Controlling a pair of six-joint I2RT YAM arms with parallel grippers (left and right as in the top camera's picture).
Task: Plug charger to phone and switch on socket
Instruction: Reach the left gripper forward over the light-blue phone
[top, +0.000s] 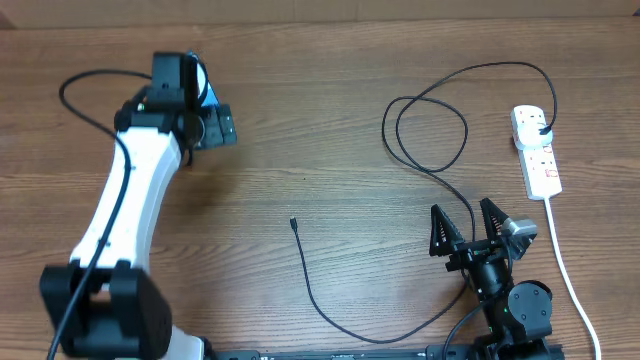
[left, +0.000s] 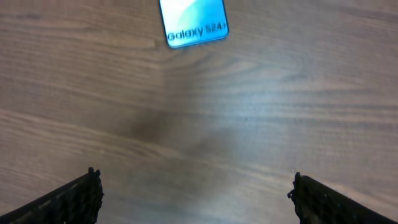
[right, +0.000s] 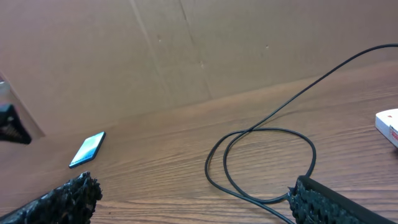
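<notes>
On the far left of the wooden table (top: 300, 150), the phone (left: 194, 22) lies flat, its light-blue screen reading "Galaxy S24+" inside a dark frame. From overhead only a sliver of blue shows, since the white-and-black left arm (top: 125, 200) covers the rest. In the left wrist view the top of the handset is cut off by the picture's edge.

The left gripper (left: 194, 179) hangs above bare wood just short of the phone. Its jaws are spread wide and it holds and touches nothing.

Near the table's centre the charger (top: 306, 272), a long thin black cable, starts at a small connector tip (top: 293, 223) lying free and well apart from the phone. The cable curves toward the near edge and passes the right arm's base. It then loops once in mid-table and arcs over to its white plug (top: 543, 128), seated in the far end of the socket.

The right gripper (top: 463, 215) is raised with its black fingers (top: 437, 228) splayed wide and nothing clasped. The cable runs beneath them, clear of the fingers.

At the far right lies the socket (top: 535, 150), a white power strip with red markings, its thick white cord (top: 565, 260) trailing to the near edge. The switch positions are too small to read. The right wrist view catches only the strip's corner, against a brown cardboard wall (right: 186, 50).
</notes>
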